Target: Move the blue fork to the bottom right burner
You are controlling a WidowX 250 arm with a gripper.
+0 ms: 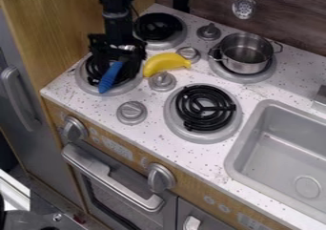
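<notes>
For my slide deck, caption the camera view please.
Robot arm above the toy stove's left front burner, blue fork beneath it, banana alongside.

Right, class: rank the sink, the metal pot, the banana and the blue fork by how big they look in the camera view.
1. Sink
2. Metal pot
3. Banana
4. Blue fork, going by its visible blue part

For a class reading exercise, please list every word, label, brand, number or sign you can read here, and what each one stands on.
No text can be read.
Wooden front panel, between left knob and right knob: markings too small to read.
Same panel, further right: more markings, too small to read.
</notes>
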